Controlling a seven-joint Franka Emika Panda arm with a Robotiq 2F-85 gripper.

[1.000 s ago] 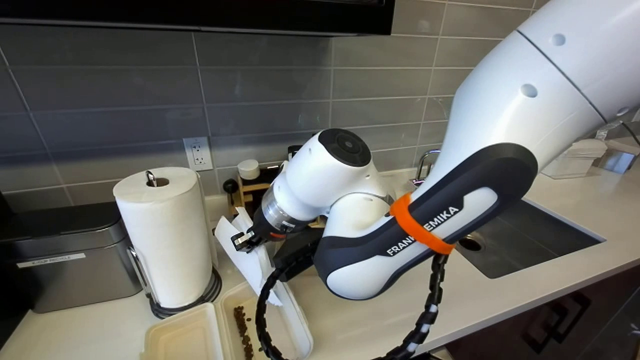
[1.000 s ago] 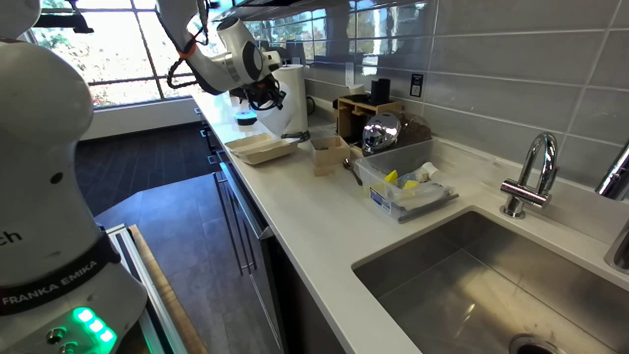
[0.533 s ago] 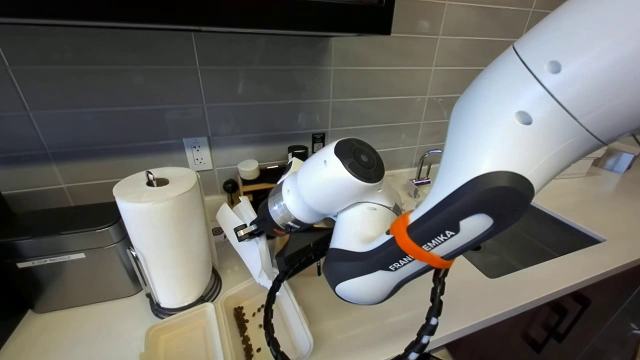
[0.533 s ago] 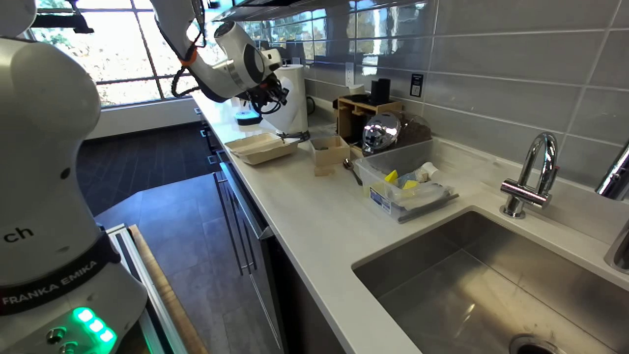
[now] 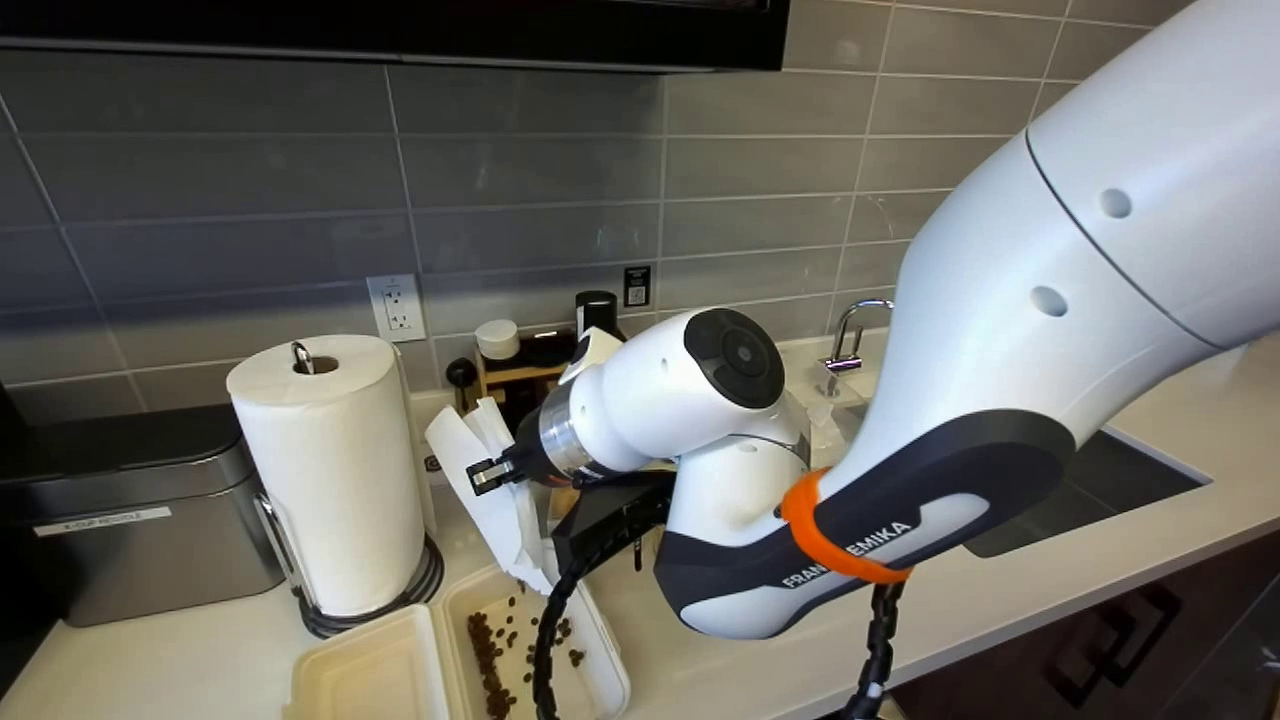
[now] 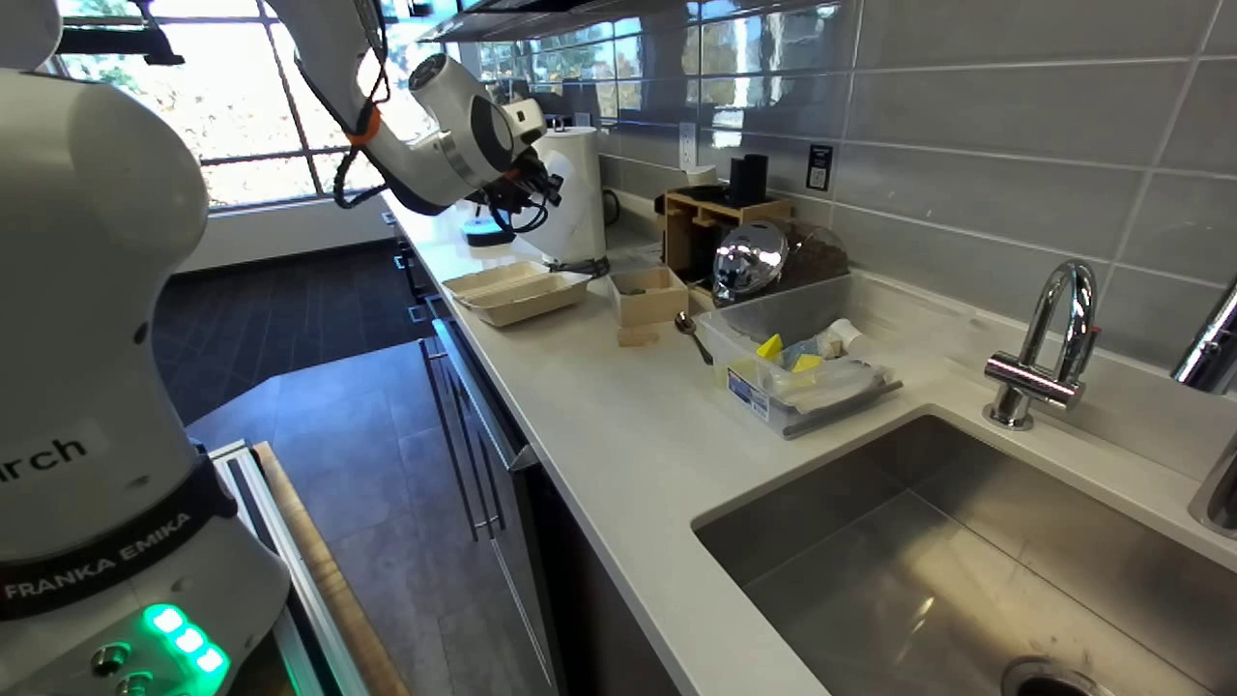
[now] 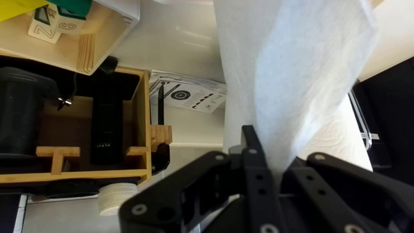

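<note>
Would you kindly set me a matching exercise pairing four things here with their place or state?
Things:
1. gripper
2. paper towel roll
3. brown bean-like pieces
4. orange band

Place or state:
A. in the open container
B. around the arm
C. closed on a white paper sheet
D. upright beside the metal bin

Pairs: 1-C; 2-D; 3-A; 4-B

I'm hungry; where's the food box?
The food box sits at the bottom, left of centre, in an exterior view, near the paper towel roll and below the gripper.
</note>
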